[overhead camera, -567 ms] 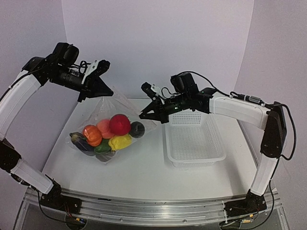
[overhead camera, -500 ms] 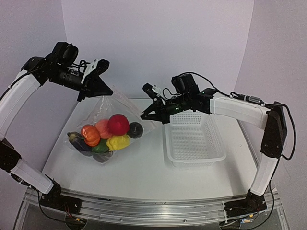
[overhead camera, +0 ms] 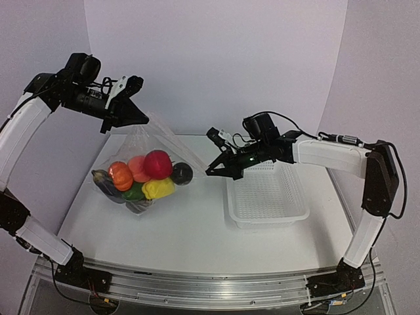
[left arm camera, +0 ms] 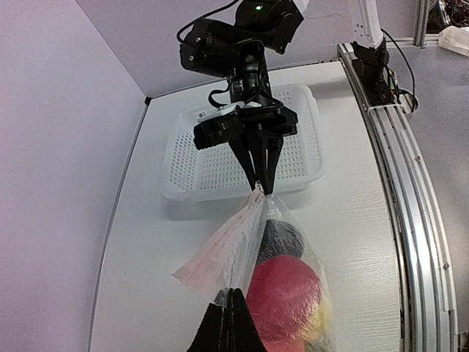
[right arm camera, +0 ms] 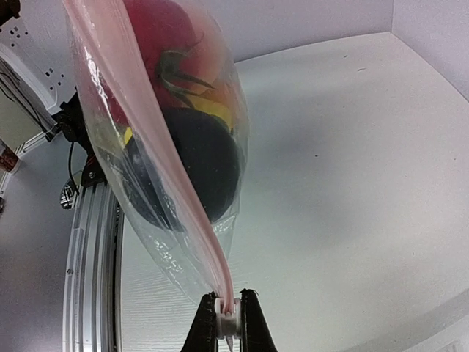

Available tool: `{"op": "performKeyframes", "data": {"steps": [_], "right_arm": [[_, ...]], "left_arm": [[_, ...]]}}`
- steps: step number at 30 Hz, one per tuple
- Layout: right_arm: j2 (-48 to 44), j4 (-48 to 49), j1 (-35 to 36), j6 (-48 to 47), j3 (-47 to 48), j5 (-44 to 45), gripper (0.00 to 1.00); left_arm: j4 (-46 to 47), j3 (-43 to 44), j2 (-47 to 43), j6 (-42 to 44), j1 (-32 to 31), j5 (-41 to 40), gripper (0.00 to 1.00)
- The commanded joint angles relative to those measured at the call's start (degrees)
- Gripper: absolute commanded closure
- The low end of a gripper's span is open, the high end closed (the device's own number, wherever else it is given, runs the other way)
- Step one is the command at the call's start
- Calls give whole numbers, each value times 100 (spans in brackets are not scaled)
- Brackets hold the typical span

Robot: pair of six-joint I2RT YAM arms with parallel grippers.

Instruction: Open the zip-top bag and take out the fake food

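The clear zip-top bag hangs stretched between my two grippers, its bottom clear of the table. The fake food lies inside it: red, orange, peach, yellow, green and black pieces. My left gripper is shut on the bag's upper corner, as the left wrist view shows. My right gripper is shut on the white zip slider at the low end of the pink zip strip. A red piece and a black piece press against the plastic.
A white mesh basket stands on the table to the right of the bag, under my right arm. It also shows in the left wrist view. The aluminium rail runs along the near edge.
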Motion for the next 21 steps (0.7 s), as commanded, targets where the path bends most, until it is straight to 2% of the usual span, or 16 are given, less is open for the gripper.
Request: {"op": "performKeyframes", "data": {"steps": [1, 7, 9, 11, 14, 17, 21], "right_arm": [[-111, -756, -205, 149, -345, 541, 100], [-206, -715, -204, 245, -372, 437, 100], [-225, -716, -204, 374, -330, 391, 95], [-287, -714, -205, 512, -276, 400, 68], [-517, -714, -209, 659, -165, 464, 48], [-797, -716, -201, 704, 6, 551, 18], [-982, -716, -72, 683, 388, 620, 14]], "left_arm": [[491, 476, -206, 124, 200, 310, 100], [749, 117, -306, 67, 225, 323, 100], [801, -113, -365, 172, 227, 380, 100], [783, -336, -432, 363, 227, 507, 100], [575, -645, -518, 1028, 229, 679, 100], [51, -896, -569, 2245, 225, 734, 100], [-432, -1222, -633, 3429, 227, 725, 100]]}}
